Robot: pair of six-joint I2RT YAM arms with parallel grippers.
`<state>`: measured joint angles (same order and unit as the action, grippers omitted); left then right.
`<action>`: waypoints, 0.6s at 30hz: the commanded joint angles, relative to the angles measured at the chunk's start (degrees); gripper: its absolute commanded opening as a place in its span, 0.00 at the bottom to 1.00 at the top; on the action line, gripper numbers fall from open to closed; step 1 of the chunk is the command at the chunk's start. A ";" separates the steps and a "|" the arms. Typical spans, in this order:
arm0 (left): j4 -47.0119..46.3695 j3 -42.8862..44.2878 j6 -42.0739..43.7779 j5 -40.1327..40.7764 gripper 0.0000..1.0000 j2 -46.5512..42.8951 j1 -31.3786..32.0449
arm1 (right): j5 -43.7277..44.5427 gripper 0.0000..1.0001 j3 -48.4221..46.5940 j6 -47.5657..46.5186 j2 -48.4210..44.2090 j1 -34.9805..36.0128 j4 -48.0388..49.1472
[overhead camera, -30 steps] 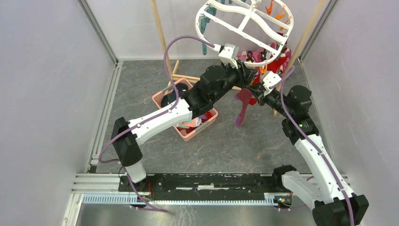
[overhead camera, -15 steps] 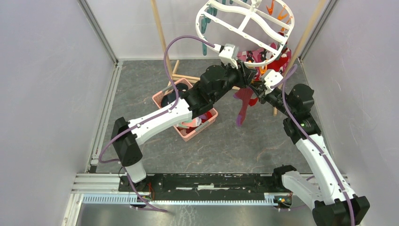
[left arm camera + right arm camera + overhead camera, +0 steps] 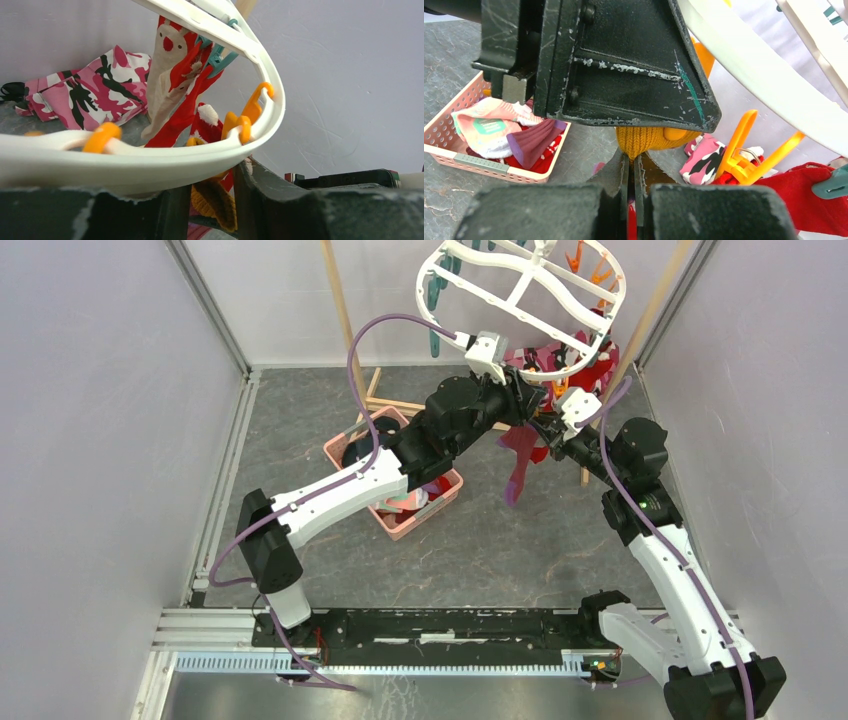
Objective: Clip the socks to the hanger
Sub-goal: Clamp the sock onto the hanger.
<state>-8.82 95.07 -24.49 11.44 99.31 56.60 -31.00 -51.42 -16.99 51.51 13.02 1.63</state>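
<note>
The white oval hanger [image 3: 520, 290] hangs at the top, with orange and teal pegs; its rim crosses the left wrist view [image 3: 150, 165]. My left gripper [image 3: 520, 398] reaches up under the rim, its jaws narrowed around an orange peg [image 3: 679, 134]. My right gripper [image 3: 546, 430] is shut on a sock with a mustard knit cuff [image 3: 644, 141] and holds the cuff right under that peg. The sock's magenta-red body [image 3: 518, 460] dangles below. The cuff also shows between my left fingers [image 3: 215, 200]. Red and beige socks [image 3: 170, 75] hang clipped on the far side.
A pink basket [image 3: 402, 527] with more socks sits on the floor under the left arm; it also shows in the right wrist view [image 3: 484, 162]. The pink camouflage cloth [image 3: 95, 85] lies behind. Wooden rack poles [image 3: 340, 310] stand at the back, and the cell walls are close.
My right gripper and the dangling sock have shifted slightly up toward the hanger rim. The left arm and the hanger have hardly moved.
</note>
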 commanded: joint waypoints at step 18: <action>1.08 -2.98 -6.92 -1.44 0.78 -7.50 -0.27 | 0.94 0.56 -0.72 -0.88 -1.67 -0.18 -1.54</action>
<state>-7.35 94.67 -27.22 11.33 98.21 56.60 -30.94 -51.42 -17.28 51.44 12.99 0.05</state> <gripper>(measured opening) 0.775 0.432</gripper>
